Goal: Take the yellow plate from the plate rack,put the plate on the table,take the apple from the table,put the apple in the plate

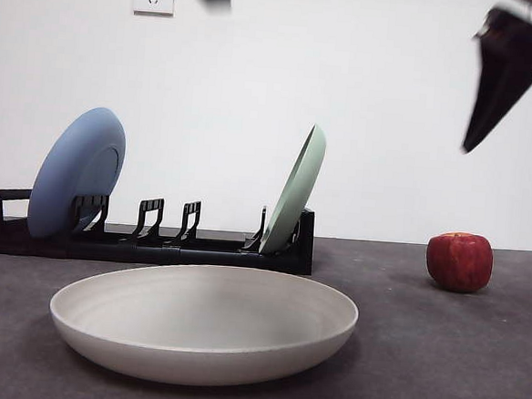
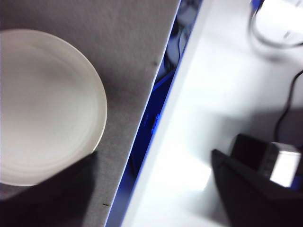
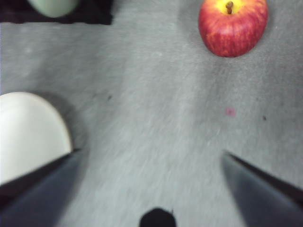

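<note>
Front view shows you the plate rack [image 1: 153, 242] far left, the yellow plate [image 1: 203, 321] flat on the worktop [image 1: 419, 356] before it, the apple [image 1: 460, 261] right. Your right pincer [image 3: 151, 189] hangs spread, empty, above.

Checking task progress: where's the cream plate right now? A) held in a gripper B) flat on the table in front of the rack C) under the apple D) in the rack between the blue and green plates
B: the yellow plate lies flat on the table in front of the plate rack, with the apple apart on the table.
</note>
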